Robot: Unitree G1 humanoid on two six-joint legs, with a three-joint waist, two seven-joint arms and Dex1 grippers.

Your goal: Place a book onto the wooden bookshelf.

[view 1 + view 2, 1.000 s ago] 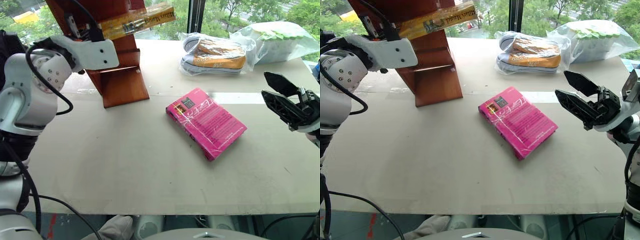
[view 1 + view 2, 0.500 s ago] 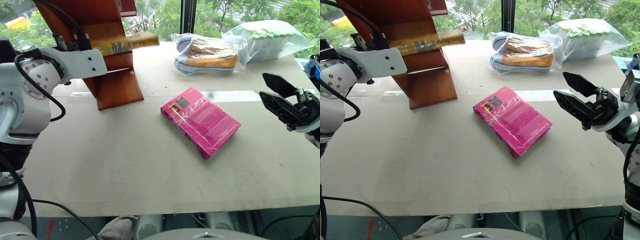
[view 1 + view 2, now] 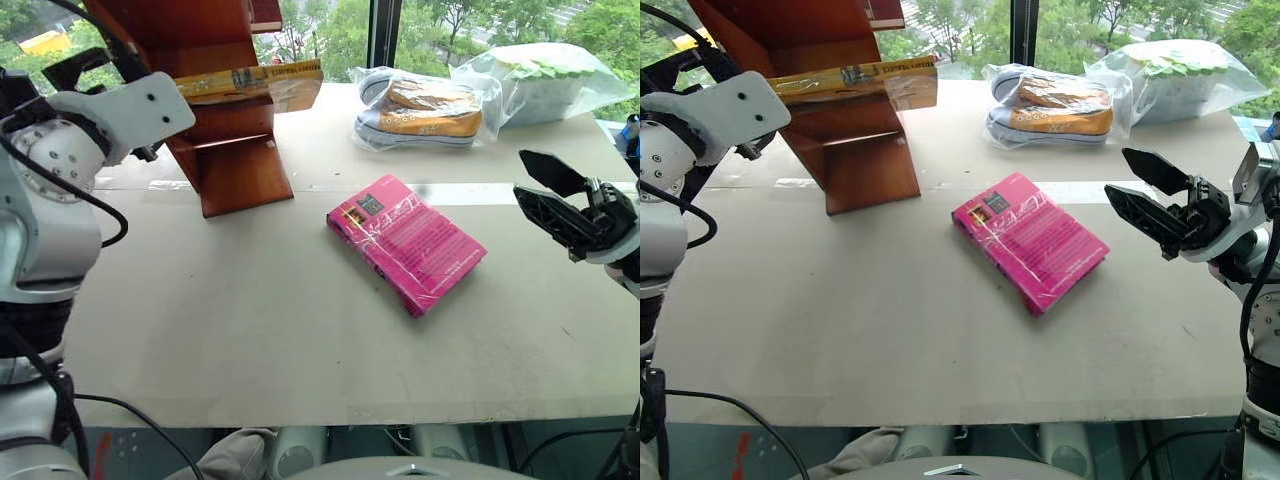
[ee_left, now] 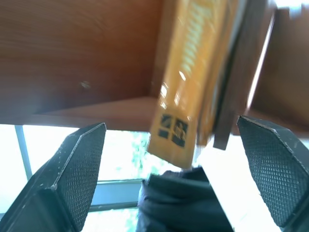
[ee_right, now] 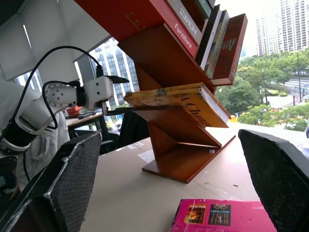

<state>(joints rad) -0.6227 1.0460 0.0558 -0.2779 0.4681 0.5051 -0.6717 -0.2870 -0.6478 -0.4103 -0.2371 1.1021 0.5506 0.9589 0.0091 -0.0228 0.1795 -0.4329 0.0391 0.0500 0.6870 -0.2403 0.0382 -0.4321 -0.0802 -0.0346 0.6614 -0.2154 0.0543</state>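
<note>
Now spreading left gripper (image 4: 169, 174) off book (image 3: 250, 80), lying on bookshelf (image 3: 235, 160), nearly done; right gripper (image 3: 1150, 195) hanging spread.

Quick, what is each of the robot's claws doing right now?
Left gripper: open, holding nothing; the yellow book rests on the wooden bookshelf.
Right gripper: open, empty.

The left gripper (image 4: 169, 159) has let go of the yellow book (image 3: 250, 80) and its fingers now stand wide apart. The book now lies flat on a step of the wooden bookshelf (image 3: 235, 170) at the upper left (before, it tilted up). The arm has pulled back toward the left edge.
</note>
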